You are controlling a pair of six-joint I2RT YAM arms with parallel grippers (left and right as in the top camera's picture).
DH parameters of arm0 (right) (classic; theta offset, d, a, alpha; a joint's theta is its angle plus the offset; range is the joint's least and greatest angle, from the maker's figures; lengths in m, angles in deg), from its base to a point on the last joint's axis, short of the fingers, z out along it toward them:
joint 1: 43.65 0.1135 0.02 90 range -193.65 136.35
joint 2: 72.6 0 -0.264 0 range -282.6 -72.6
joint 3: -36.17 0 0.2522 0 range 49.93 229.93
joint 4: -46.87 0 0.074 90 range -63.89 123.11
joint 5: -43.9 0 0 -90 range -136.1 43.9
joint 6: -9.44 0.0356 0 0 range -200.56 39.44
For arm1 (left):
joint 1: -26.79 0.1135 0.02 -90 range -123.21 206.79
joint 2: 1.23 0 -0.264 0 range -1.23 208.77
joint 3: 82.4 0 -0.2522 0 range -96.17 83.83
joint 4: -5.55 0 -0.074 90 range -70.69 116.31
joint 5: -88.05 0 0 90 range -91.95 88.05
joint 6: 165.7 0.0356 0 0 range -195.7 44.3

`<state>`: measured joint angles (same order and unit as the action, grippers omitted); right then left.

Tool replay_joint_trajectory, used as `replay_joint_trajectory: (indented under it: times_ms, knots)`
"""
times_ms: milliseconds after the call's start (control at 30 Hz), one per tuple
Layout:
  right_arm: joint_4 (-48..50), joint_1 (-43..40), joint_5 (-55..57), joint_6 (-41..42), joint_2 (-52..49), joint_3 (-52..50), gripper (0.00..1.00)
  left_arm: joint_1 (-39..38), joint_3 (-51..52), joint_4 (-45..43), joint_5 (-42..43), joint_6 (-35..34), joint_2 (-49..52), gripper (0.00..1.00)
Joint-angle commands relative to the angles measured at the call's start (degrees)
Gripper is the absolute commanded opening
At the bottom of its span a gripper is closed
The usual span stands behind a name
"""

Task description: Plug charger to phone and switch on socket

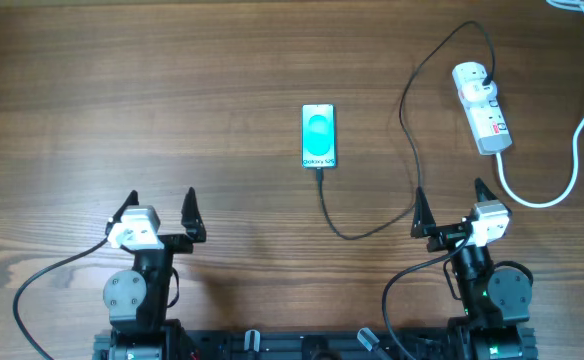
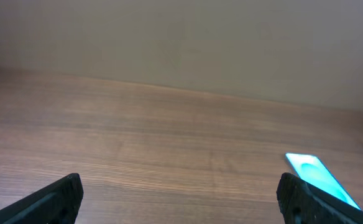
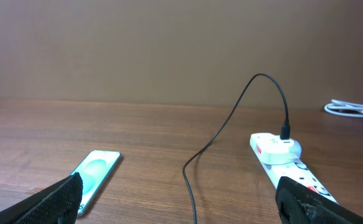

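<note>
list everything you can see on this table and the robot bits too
flat rectangular phone with turquoise screen: one, turquoise and white, table centre
white elongated power strip: one, white with red marks, far right
white plug adapter: one, white, on the strip's far end
thin black charger cable: one, black, from the phone's near end to the adapter
thick white cord: one, white, from the strip off the right edge
brown wooden table: one, brown, under everything
left gripper: one, black, open, near left
right gripper: one, black, open, near right
</note>
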<state>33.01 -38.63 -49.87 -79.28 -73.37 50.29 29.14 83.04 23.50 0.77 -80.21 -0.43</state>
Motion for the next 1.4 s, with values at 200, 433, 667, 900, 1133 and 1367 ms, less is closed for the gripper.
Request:
replay_joint_trajectory:
  times_ms: [200,433,667,900,1133,1367]
  knots:
    - [0.07,0.26,0.59,0.37,0.57,-0.04,1.00,-0.26,0.48,0.20,-2.19,7.54,-0.63,1.00]
    - [0.07,0.26,0.59,0.35,0.57,-0.04,1.00,-0.26,0.48,-0.37,-8.83,7.61,-0.63,1.00]
    - [0.07,0.26,0.59,0.37,0.57,-0.04,1.00,-0.26,0.48,-0.87,-15.06,4.11,-0.63,1.00]
    - [0.07,0.26,0.59,0.35,0.57,-0.04,1.00,-0.26,0.48,-0.57,-11.98,6.01,-0.63,1.00]
    - [0.07,0.26,0.59,0.37,0.57,-0.04,1.00,-0.26,0.46,-0.22,-8.83,7.13,-0.63,1.00]
    - [0.07,0.26,0.59,0.35,0.57,-0.04,1.00,-0.26,0.46,-0.17,-8.52,7.10,-0.63,1.00]
